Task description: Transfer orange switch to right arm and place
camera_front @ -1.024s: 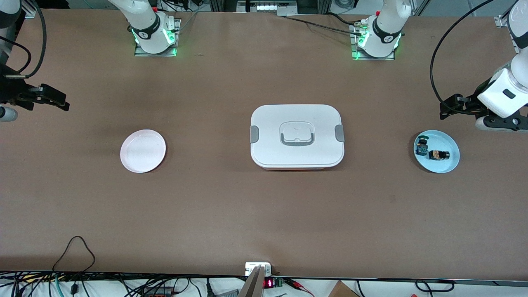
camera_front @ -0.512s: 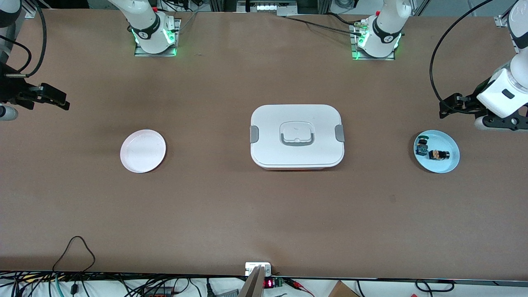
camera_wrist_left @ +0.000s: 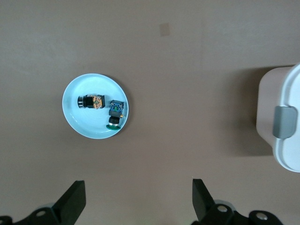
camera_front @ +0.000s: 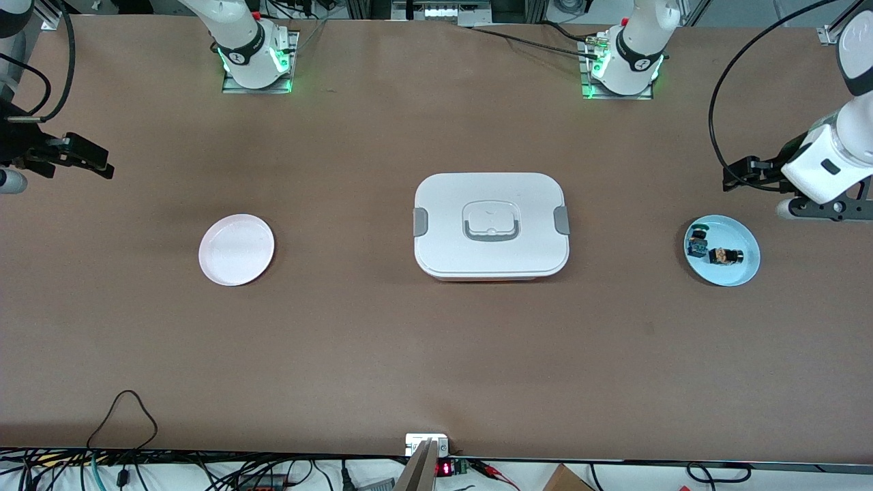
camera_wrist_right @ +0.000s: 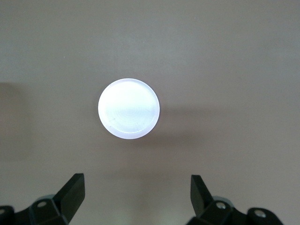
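Note:
The orange switch [camera_front: 726, 256] lies on its side on a light blue plate [camera_front: 742, 270] at the left arm's end of the table, beside a green-capped switch [camera_front: 697, 242]. In the left wrist view the orange switch [camera_wrist_left: 91, 101] shows a black body and a tan-orange part, on the blue plate [camera_wrist_left: 75, 123]. My left gripper [camera_front: 743, 176] hangs open and empty over bare table beside that plate; its own view [camera_wrist_left: 138, 199] shows the fingers wide apart. My right gripper [camera_front: 95, 164] is open and empty over the table's right-arm end, beside a pink plate [camera_front: 236, 249].
A white lidded box [camera_front: 491, 225] with grey clips stands in the middle of the table; its corner shows in the left wrist view [camera_wrist_left: 281, 122]. The pink plate [camera_wrist_right: 128, 108] holds nothing. Cables run along the table's front edge.
Both arms have drifted slightly toward the robots' bases. The switches and plates have not moved.

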`<state>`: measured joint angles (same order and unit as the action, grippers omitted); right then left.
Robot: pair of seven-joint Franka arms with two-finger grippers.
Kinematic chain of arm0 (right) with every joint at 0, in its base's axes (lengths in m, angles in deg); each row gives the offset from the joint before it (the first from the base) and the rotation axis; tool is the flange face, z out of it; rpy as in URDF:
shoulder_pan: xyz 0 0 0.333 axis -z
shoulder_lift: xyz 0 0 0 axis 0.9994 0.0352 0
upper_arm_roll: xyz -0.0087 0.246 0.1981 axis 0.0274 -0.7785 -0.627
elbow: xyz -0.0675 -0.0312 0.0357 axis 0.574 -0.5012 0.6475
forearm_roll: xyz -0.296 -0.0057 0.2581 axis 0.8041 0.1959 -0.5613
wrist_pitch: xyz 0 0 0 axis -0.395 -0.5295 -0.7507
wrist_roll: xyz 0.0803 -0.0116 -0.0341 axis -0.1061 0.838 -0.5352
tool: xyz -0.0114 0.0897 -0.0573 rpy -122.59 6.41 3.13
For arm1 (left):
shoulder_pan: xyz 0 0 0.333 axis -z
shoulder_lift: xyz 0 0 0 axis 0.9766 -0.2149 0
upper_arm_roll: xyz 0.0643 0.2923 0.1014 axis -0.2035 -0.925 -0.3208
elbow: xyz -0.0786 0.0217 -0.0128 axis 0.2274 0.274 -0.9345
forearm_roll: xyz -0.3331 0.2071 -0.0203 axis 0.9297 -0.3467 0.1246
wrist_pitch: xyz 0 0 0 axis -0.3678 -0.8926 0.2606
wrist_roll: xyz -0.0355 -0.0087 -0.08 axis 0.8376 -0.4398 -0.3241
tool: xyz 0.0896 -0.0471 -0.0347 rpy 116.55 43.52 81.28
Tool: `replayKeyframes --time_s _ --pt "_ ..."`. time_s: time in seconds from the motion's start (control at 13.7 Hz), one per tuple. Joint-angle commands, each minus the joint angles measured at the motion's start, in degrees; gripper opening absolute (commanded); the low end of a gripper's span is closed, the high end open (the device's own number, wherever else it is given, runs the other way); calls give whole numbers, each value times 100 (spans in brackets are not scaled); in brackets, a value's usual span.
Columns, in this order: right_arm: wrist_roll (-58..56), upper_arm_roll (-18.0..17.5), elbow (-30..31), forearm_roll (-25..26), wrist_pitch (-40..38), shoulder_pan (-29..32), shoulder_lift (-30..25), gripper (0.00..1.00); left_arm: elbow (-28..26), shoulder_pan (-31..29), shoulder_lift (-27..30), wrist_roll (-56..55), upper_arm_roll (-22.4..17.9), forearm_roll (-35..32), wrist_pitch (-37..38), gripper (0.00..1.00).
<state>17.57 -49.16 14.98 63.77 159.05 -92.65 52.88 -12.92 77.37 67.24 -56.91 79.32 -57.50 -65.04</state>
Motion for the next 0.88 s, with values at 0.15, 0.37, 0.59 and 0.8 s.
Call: replayKeyframes --time_s 0.15,0.37,0.59,0.8 --pt "-17 -11 142 -9 59 10 -136 100 249 -706 -780 35 5 -132 120 100" --pt "-17 -11 142 -9 59 10 -145 100 213 -1128 -1246 96 5 -158 6 100" --pt "-17 -11 142 -9 68 10 -136 100 -443 -1287 -1335 464 -4 -158 -1184 100" --pt "-17 -11 142 -9 68 10 -127 100 -1103 -1437 -1571 922 5 -150 -2793 100"
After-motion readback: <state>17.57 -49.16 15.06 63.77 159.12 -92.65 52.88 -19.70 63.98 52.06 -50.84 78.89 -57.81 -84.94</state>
